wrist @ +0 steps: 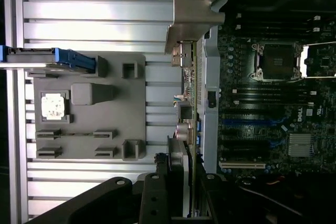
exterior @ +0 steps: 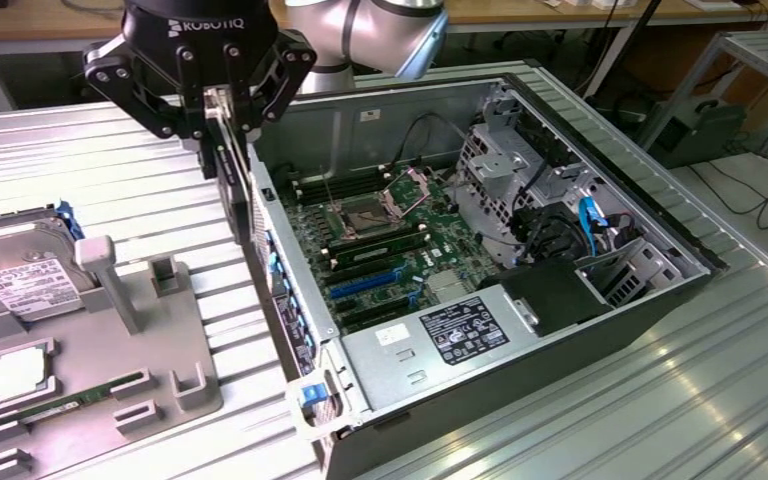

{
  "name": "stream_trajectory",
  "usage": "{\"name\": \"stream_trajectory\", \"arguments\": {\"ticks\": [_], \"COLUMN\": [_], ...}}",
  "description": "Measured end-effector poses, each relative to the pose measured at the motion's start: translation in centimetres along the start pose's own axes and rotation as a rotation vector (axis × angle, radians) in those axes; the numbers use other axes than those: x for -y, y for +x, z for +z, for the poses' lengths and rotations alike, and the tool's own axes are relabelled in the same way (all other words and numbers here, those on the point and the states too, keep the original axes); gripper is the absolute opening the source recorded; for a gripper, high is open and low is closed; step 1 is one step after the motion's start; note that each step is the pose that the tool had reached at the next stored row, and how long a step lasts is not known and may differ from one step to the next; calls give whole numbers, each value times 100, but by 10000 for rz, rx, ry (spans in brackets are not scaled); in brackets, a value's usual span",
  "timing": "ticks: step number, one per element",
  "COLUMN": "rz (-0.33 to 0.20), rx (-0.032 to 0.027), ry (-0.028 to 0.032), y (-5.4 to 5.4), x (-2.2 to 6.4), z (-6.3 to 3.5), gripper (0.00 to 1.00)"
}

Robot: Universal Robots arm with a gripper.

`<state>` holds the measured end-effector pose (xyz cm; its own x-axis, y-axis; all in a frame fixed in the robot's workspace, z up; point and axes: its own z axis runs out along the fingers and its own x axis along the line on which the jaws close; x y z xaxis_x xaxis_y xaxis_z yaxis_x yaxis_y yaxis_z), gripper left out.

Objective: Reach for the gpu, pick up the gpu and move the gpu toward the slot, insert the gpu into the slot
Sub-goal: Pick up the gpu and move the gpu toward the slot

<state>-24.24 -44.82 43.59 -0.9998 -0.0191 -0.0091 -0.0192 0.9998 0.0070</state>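
gpu point(exterior: 235, 185) hanging edge-on; end effector point(exterior: 224, 118) clamped on its upper edge; above case wall point(exterior: 272, 245), apart from slot point(exterior: 361, 287)

Open case point(exterior: 584, 370) and parts holder point(exterior: 171, 350) sat on the desk point(exterior: 704, 400).
A hard drive point(exterior: 17, 280) rested in the grey holder, which lay beside the case.

Gpu point(exterior: 237, 190) in claw point(exterior: 220, 118), at case point(exterior: 531, 380) edge; slot point(exterior: 361, 286) inside.
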Motion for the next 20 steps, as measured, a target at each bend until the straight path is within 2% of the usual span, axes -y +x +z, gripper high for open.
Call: {"name": "stream_trajectory", "arguments": {"ticks": [20], "rz": [0], "rx": [0], "ry": [-1], "y": [-166], "x": [3], "z": [2], "gripper": [28]}}
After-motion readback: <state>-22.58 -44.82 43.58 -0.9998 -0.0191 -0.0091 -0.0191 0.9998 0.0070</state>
